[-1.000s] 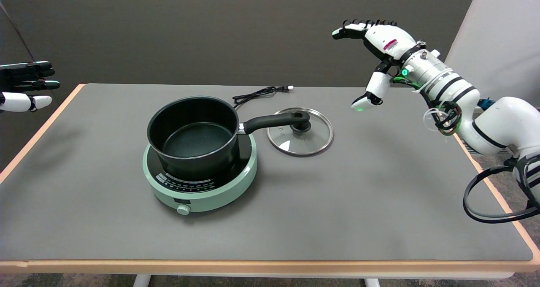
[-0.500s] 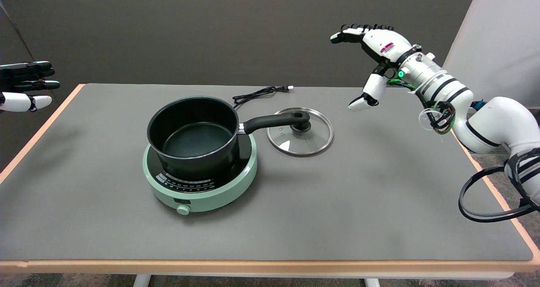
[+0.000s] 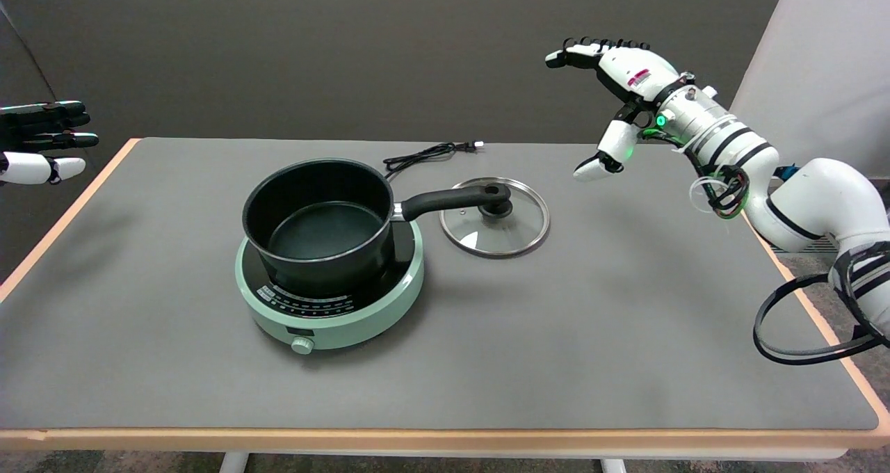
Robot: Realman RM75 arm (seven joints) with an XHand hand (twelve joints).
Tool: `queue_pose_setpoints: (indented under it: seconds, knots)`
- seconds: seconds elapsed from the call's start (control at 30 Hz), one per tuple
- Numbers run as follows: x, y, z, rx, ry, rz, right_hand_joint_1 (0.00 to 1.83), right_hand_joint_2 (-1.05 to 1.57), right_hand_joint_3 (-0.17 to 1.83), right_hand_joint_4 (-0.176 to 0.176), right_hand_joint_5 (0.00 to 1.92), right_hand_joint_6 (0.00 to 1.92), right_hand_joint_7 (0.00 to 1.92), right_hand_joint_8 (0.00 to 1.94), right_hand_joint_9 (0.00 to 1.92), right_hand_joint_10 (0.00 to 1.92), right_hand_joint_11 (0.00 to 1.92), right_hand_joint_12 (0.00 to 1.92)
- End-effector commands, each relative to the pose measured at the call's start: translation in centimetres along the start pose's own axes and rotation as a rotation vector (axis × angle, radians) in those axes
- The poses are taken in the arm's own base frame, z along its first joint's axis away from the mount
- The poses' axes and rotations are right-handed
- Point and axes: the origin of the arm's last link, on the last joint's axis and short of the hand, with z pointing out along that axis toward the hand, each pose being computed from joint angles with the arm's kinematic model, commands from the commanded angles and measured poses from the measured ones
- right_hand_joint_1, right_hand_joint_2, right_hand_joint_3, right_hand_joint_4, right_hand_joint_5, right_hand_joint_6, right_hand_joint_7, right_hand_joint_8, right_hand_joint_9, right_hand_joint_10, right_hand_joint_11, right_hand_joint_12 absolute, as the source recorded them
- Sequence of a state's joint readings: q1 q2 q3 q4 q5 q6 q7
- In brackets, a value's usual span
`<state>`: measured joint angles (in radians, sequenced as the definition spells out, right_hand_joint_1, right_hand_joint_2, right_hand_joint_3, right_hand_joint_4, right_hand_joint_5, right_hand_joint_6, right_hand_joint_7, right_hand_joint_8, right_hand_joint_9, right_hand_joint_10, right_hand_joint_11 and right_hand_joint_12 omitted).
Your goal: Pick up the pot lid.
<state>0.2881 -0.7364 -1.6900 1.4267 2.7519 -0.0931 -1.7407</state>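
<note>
risk, handle in the way: the pot handle ends right over the lid knob, so fingers coming down on the knob could easily bump the handle and shove the pot around on the green cooker

risk, slippery lid: the glass lid lies flat on the tabletop with a thin metal rim, so going for the edge would probably just skate it sideways; the knob looks like the only decent grab point

risk, tight fit: that knob is small and low, and a big hand may pinch it off-centre so the lid tips or drops on the lift

where the lid is: just right of the cooker, cord behind it, untouched so far

right hand: the hand hangs in the air up and to the right of the lid, well apart from it, fingers spread and holding nothing, thumb pointing down toward the tabletop, other fingers stretched out to the left

arm: reaches in from the lower right, wrist angled up and leftward
</note>
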Motion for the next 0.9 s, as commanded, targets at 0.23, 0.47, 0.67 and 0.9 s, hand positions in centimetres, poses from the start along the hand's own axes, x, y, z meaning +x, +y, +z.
queue_pose_setpoints:
  seconds: [0.23, 0.47, 0.67, 0.9]
  knots:
    - [-0.39, 0.01, 0.32, -0.002, -0.002, 0.013, 1.16, -0.39, 0.91, 0.124, 0.32, 0.32, 0.32, 0.32, 0.32, 0.32, 0.32, 0.32]
    - [-0.58, -0.06, 0.26, -0.001, -0.006, 0.016, 1.16, -0.39, 0.90, 0.125, 0.31, 0.31, 0.31, 0.31, 0.31, 0.31, 0.31, 0.31]
    - [-0.51, -0.32, 0.23, 0.005, -0.003, 0.016, 1.16, -0.39, 0.90, 0.126, 0.31, 0.31, 0.31, 0.31, 0.31, 0.31, 0.31, 0.31]
    - [-0.24, -0.41, 0.34, 0.007, 0.003, 0.016, 1.16, -0.38, 0.89, 0.128, 0.31, 0.31, 0.31, 0.31, 0.31, 0.31, 0.31, 0.31]
